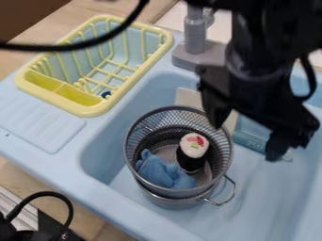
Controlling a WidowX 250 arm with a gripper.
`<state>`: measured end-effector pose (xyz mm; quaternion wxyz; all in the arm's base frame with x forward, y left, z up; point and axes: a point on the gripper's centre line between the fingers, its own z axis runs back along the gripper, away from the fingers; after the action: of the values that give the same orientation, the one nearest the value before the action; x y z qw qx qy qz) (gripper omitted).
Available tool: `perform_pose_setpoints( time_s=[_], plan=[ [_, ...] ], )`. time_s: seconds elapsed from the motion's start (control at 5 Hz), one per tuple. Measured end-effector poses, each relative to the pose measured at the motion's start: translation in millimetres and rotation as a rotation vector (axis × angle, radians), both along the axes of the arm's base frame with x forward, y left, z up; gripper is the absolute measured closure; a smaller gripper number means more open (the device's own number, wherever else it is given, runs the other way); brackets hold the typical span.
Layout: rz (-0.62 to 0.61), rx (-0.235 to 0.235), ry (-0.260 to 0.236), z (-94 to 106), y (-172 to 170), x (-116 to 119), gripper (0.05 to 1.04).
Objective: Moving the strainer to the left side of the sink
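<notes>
The yellow dish rack (40,81) stands left of the sink (277,197). In the sink, toward its left wall, sits the wire-mesh strainer (140,137), blue cloth (160,173) and sushi toy (191,159) inside. Over the sink, the gripper (247,134) hangs spread wide, empty. Looks to me like lining up; next it should straddle the rim, pinch, and carry left.

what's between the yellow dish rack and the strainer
Just the sink's light blue rim and bare inner wall separate the dish rack from the strainer in the camera view.
</notes>
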<state>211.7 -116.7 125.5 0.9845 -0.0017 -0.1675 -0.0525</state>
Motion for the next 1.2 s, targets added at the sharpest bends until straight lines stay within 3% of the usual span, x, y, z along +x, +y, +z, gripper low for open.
perform_pose_setpoints(
  time_s=[0.6, 1.0, 1.2],
  plan=[
    [0.211, -0.076, 0.041, -32.7, -5, 1, 0.116],
    [0.291, -0.125, 0.076, -32.4, 7, -4, 0.676],
    [0.301, -0.120, 0.090, -32.8, 9, -7, 0.905]
  ],
)
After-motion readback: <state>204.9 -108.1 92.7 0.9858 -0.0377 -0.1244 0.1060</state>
